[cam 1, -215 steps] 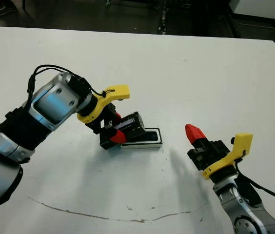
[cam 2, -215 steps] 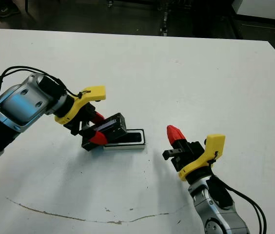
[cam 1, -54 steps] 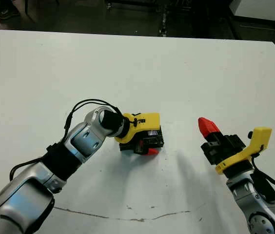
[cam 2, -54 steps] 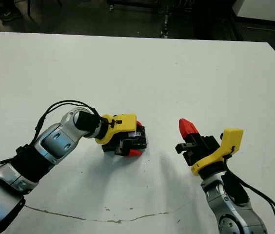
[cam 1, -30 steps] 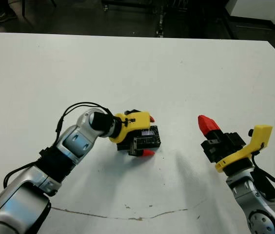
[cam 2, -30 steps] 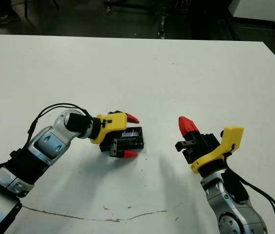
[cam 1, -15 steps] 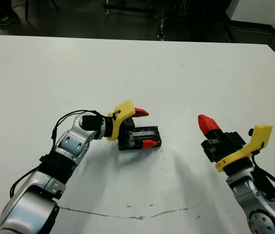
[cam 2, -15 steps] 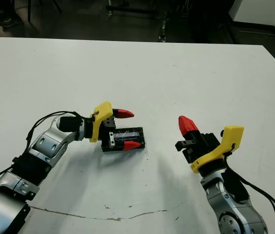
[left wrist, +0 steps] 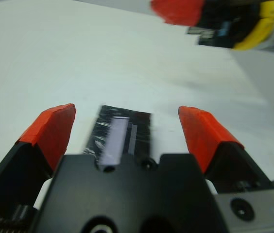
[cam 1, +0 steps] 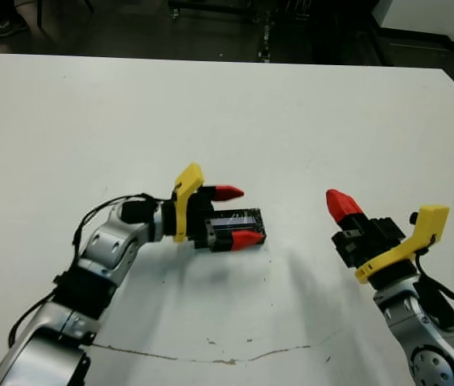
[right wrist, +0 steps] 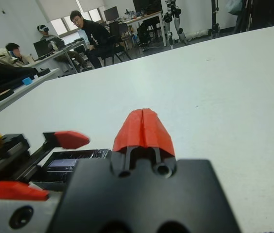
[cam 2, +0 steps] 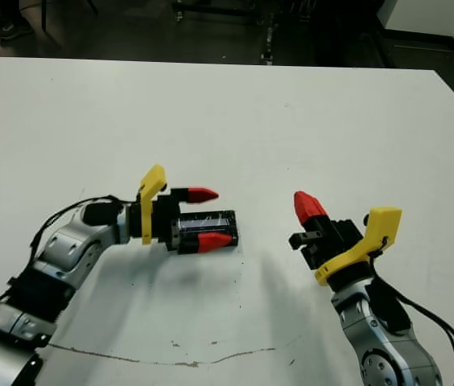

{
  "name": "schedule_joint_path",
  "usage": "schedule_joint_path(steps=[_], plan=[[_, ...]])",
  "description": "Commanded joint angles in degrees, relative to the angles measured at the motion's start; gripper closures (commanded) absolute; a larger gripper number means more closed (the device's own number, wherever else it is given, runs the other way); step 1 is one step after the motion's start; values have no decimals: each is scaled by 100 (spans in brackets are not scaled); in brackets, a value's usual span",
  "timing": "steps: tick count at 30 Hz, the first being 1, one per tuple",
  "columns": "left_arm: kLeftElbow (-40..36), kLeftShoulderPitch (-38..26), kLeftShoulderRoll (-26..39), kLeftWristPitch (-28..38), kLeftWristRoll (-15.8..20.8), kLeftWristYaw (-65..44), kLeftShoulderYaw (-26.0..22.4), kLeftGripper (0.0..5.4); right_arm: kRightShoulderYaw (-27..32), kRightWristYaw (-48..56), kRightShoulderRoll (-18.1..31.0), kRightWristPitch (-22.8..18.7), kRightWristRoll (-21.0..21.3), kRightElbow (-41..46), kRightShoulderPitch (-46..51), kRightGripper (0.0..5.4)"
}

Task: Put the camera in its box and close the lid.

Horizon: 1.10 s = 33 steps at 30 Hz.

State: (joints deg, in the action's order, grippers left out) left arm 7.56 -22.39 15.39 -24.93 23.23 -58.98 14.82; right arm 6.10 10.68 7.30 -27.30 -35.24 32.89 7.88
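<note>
Nearest the robot, a thin brown scratch line [cam 1: 211, 354] runs across the white table [cam 1: 307, 112]; just beyond it on the right, the right gripper [cam 1: 341, 207], black-bodied with a yellow bracket, hovers above the bare tabletop with its two red-tipped fingers pressed together into a single point, holding nothing; it stands well apart from the task's things. On the left, the silver left arm reaches in low over the table, and the left gripper [cam 1: 234, 215], also black with a yellow bracket, has its red fingertips [left wrist: 54, 131] spread wide, one on each side of the glossy black rectangular lid [cam 1: 239, 223] with its pale strip along the top; the lid lies flat on the white-walled box, covering it, between the spread fingers, just ahead of the gripper's black body, and neither fingertip visibly touches it; the camera cannot be seen, so whether it lies beneath the lid cannot be told. Farther off, in the right wrist view, people [right wrist: 86, 31] sit at desks beyond the table's edge.
</note>
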Motion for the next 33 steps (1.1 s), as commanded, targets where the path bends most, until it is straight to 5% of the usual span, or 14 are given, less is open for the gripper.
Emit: schedule_joint_path(steps=[1, 8, 15, 21, 33], plan=[[-213, 670, 171, -843, 226, 353, -209, 1, 33, -41, 62, -41, 24, -22, 14, 540], [-2235, 1425, -677, -1299, 1370, 2447, -1585, 1, 14, -48, 56, -20, 51, -17, 21, 540], [-3497, 1340, -1024, -1015, 1538, 3766, -2071, 54, 10, -63, 44, -38, 35, -14, 21, 540], [-3704, 1296, -930, -431, 814, 4131, -1773, 145, -8, -68, 43, -14, 72, -4, 32, 540], [-3337, 1302, -629, -766, -55, 4187, -568, 320, -34, -68, 37, 13, 90, 17, 57, 540]])
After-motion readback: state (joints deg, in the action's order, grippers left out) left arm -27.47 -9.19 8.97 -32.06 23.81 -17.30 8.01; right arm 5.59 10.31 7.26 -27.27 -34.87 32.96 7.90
